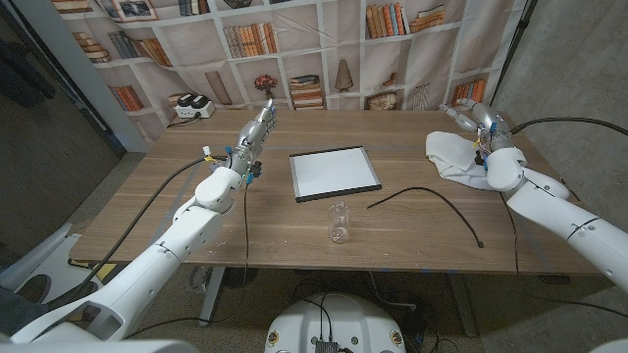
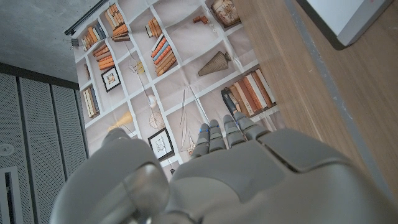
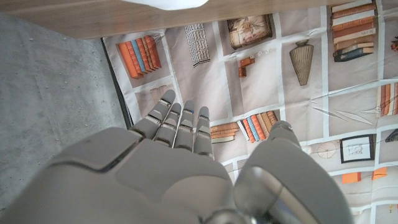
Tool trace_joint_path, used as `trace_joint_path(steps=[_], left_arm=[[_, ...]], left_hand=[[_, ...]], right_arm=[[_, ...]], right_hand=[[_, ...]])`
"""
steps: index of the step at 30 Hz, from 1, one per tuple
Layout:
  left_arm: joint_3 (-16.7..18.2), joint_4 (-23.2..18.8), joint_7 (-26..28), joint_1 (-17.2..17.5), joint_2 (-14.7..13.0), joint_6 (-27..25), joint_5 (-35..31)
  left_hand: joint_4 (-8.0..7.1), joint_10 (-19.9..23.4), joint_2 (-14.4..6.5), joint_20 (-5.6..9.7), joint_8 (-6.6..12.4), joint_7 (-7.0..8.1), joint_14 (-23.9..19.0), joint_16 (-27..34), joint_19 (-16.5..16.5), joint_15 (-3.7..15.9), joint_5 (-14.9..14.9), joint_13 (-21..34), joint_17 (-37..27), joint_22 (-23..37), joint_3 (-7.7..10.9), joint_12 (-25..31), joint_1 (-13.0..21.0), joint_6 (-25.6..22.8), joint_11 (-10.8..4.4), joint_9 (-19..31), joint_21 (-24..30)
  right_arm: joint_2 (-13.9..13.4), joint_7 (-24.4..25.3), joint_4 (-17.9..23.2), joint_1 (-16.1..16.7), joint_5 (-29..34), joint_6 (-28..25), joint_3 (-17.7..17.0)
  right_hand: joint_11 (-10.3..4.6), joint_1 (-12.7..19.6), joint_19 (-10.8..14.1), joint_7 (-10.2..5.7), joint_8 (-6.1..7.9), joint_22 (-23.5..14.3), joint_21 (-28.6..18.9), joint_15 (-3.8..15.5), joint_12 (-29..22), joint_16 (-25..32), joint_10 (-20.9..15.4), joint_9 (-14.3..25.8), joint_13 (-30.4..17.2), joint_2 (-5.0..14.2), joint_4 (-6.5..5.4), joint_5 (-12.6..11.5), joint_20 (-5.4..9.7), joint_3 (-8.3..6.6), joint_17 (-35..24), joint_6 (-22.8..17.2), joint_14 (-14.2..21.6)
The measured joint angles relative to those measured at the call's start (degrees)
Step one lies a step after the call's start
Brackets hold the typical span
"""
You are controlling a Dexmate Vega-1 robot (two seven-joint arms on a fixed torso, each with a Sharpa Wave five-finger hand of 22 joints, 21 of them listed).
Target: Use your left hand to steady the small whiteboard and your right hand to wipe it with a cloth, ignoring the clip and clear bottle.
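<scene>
The small whiteboard (image 1: 334, 173), white with a dark frame, lies flat at the table's middle; one of its corners (image 2: 348, 18) shows in the left wrist view. My left hand (image 1: 257, 127) hovers to the board's left, a clear gap away, fingers (image 2: 224, 134) straight and holding nothing. A crumpled white cloth (image 1: 453, 157) lies at the table's far right, and its edge (image 3: 168, 3) shows in the right wrist view. My right hand (image 1: 471, 118) is at the cloth's far edge, fingers (image 3: 180, 121) stretched out with nothing in them.
A clear bottle (image 1: 339, 222) stands upright just in front of the whiteboard. A thin black cable (image 1: 442, 201) curves across the table (image 1: 412, 137) between the board and the cloth. A bookshelf backdrop (image 1: 324, 49) stands behind the table.
</scene>
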State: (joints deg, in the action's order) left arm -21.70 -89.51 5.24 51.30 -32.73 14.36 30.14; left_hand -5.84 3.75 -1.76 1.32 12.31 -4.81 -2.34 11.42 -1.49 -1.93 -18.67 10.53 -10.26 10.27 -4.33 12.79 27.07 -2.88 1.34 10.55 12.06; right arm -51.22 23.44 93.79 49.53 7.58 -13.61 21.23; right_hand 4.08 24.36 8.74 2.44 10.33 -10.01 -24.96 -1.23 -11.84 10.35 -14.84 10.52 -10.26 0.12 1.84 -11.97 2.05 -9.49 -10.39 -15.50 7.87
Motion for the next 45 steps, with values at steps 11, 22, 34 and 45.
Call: trace_joint_path(steps=[11,22,34,45], left_arm=[[-0.2,-0.3,-0.1,0.0,0.1,-0.3,0.0],[-0.3,-0.4,-0.1,0.3,0.1,-0.3,0.0],[-0.3,-0.5,0.0,0.7,0.2,-0.2,0.3],[-0.3,-0.2,-0.1,1.1,0.6,0.4,0.8]], left_hand=[[0.0,0.0,-0.4,0.0,-0.71,0.71,0.2,-0.2,0.0,0.21,0.0,0.0,0.0,0.0,0.0,-0.4,0.4,1.2,0.0,0.0,0.0],[0.25,0.0,-0.8,0.0,-0.71,0.63,0.0,-0.2,0.0,-0.05,0.0,0.0,0.0,0.0,0.26,-0.4,0.8,0.8,0.0,0.0,0.0],[0.24,0.3,-1.1,0.0,-0.71,0.2,-0.5,-0.2,0.0,-0.53,0.3,0.0,0.0,0.0,0.26,-0.4,1.1,-0.4,0.3,0.0,0.0],[0.24,0.6,-1.3,-0.22,-0.7,0.2,-0.5,-0.2,-0.2,-0.53,0.3,0.0,0.0,0.0,0.26,-0.4,1.3,-0.8,0.05,0.0,0.0]], right_arm=[[-1.6,-2.4,0.8,-1.1,1.4,-6.7,2.4],[-2.2,-4.4,0.4,-2.4,1.9,-10.5,4.6],[-1.9,-6.4,-1.4,-4.2,2.4,-12.9,7.2],[-0.8,-7.6,-4.8,-6.2,2.0,-12.5,9.2]], right_hand=[[-0.94,2.4,0.0,-1.05,0.89,0.0,1.1,0.93,0.0,0.3,-0.1,0.0,0.0,-0.01,1.98,-0.3,0.0,-0.72,0.3,-1.5,0.9],[-0.71,4.0,0.0,-0.03,0.21,0.0,1.9,0.93,0.2,0.3,0.1,0.0,0.0,0.04,3.07,-0.3,0.0,-1.16,0.3,1.4,0.9],[-0.72,6.1,0.0,-0.8,0.21,0.0,2.9,0.3,0.2,0.3,1.3,0.1,-0.3,0.21,4.35,-0.5,0.0,-1.67,0.3,3.1,0.3],[-1.11,8.9,-0.2,-1.78,0.93,0.0,4.0,0.37,0.0,0.0,1.1,0.3,-0.3,0.51,5.87,-0.8,0.22,-2.7,0.1,2.1,0.0]])
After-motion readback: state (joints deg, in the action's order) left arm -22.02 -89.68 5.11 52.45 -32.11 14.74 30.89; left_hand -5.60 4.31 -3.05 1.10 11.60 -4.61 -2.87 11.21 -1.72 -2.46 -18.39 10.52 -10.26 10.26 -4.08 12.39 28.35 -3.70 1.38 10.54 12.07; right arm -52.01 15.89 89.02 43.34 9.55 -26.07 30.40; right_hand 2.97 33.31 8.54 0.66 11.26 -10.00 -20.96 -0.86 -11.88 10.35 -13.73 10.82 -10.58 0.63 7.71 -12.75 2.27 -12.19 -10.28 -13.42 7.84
